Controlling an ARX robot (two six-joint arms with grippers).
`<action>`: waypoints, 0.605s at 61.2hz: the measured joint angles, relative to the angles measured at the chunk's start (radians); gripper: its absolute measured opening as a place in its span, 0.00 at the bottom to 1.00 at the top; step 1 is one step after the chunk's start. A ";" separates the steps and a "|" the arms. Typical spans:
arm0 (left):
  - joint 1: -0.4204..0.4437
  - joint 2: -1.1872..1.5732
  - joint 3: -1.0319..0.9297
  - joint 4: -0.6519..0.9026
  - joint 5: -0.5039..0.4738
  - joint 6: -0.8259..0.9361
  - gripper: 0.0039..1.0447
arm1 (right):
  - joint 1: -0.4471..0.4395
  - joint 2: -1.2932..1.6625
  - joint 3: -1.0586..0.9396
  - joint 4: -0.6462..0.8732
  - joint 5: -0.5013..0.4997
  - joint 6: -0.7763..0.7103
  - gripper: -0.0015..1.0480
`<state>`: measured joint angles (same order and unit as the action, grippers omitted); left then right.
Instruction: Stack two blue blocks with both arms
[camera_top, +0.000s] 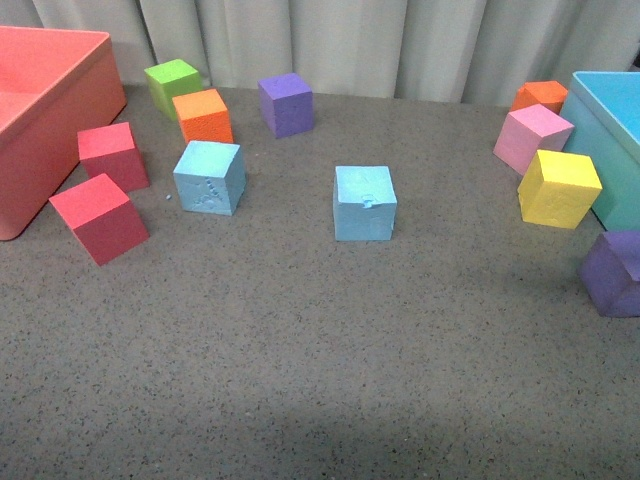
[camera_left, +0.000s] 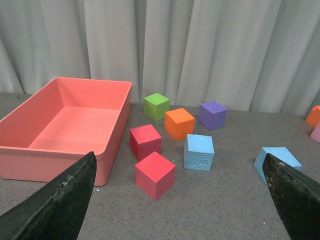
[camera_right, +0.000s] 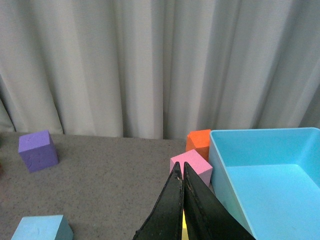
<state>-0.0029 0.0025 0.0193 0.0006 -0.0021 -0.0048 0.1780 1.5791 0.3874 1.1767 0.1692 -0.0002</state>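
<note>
Both blocks sit flat on the grey table (camera_top: 320, 380), nothing stacked yet, and no arm shows in the front view. The nicked blue block (camera_top: 364, 203) stands alone mid-table. The embossed blue block (camera_top: 209, 177) is well apart from it at about 10 o'clock.

The left gripper (camera_left: 177, 156) hangs above the table with its fingers spread wide, and the embossed block sits in the gap ahead of it. The right gripper (camera_right: 181, 170) has its fingers pressed together and points towards the pink cube (camera_right: 192, 167) beside the turquoise bin (camera_right: 265, 170).

By my reading this is the opening reach. The embossed block is the crowded one: an orange cube (camera_top: 203, 115) lies close at 12 o'clock and two red cubes (camera_top: 100, 216) at 8 and 9 o'clock. So the left arm should come straight down and close across the block's 3 and 9 o'clock faces, keeping clear of the orange one.

The right gripper must spread before it drops on the nicked block, which has open table all round it. Foam gives, so a light squeeze at mid-height is best. Then the lifted block should be squared over the other before it is let go, or it may tip off.
</note>
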 joint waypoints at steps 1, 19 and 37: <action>0.000 0.000 0.000 0.000 0.000 0.000 0.94 | -0.005 -0.016 -0.015 0.000 -0.005 0.000 0.01; 0.000 0.000 0.000 0.000 0.000 0.000 0.94 | -0.074 -0.261 -0.204 -0.060 -0.065 0.000 0.01; 0.000 0.000 0.000 0.000 0.000 0.000 0.94 | -0.164 -0.516 -0.312 -0.209 -0.161 0.000 0.01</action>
<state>-0.0029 0.0025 0.0193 0.0006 -0.0021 -0.0048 0.0139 1.0634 0.0757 0.9676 0.0082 0.0002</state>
